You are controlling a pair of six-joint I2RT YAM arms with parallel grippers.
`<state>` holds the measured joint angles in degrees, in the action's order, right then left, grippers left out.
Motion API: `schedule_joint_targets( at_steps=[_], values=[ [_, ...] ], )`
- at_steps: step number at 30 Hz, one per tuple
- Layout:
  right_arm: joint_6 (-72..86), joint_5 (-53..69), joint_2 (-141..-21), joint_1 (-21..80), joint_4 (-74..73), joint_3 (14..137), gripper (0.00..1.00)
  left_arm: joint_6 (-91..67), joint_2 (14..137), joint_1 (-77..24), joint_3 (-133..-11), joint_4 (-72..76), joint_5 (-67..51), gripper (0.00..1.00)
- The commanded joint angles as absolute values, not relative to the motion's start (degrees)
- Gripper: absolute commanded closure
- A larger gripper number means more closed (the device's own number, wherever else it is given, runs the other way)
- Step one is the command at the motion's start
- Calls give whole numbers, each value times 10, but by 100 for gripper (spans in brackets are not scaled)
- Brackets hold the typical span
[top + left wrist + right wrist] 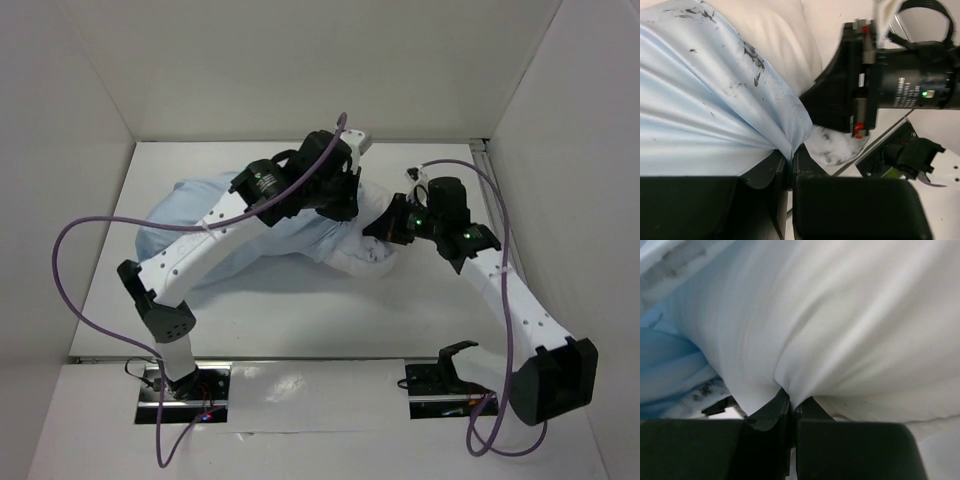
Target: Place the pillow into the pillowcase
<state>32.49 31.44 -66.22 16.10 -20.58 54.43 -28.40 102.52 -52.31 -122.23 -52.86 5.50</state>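
1. At the far left a white side wall (50,150) borders the white table (300,310), and a strip of table surface shows between this wall and the cloth
2. The pillowcase (200,215), pale blue and wrinkled, lies left of centre on the table, with its rounded end toward the left wall and its open edge toward the right
3. The left gripper (790,159) has its jaws almost together, pinching a fold at the pillowcase's edge, and the blue cloth fans away from the pinch in tight pleats
4. The pillow (850,315) sits partly inside: its white end pokes out past the blue edge, just right of centre
5. The right gripper (791,402) is clamped tight on a fold of the pillow's white fabric, close beside the left gripper
6. A broad band of table surface lies between the bundle and the arm bases, a narrower band runs behind it to the back wall (300,60), and the right arm spans the strip by the right wall (570,120)
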Motion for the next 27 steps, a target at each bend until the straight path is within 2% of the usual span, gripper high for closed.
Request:
schedule_joint_targets(
  at_steps=[1, 4, 10, 14, 18, 22, 23, 24, 25, 27],
  values=[
    [268, 276, -599, 166, -248, 581, 100, -287, 925, -546, -1329, -432, 0, 100],
    [251, 248, -571, 166, -324, 581, 100, -294, 898, -546, -1351, -497, 45, 100],
    [290, 339, -471, 166, -394, 575, 100, -315, 870, -546, -1347, -539, 21, 100],
    [331, 421, -453, 166, -419, 583, 100, -289, 963, -517, -1424, -561, 2, 100],
    [380, 453, -471, 166, -403, 583, 100, -283, 1083, -413, -1430, -498, -115, 100],
    [462, 454, -585, 166, -322, 569, 100, -260, 1236, -339, -1463, -494, -183, 100],
    [462, 454, -607, 160, -306, 561, 100, -260, 1256, -333, -1463, -499, -193, 94],
    [462, 454, -631, 154, -293, 561, 100, -253, 1266, -333, -1463, -499, -205, 80],
    [462, 443, -655, 143, -280, 555, 100, -243, 1260, -327, -1437, -499, -214, 44],
    [473, 436, -727, 96, -217, 549, 100, -223, 1225, -327, -1402, -480, -201, 18]
  ],
)
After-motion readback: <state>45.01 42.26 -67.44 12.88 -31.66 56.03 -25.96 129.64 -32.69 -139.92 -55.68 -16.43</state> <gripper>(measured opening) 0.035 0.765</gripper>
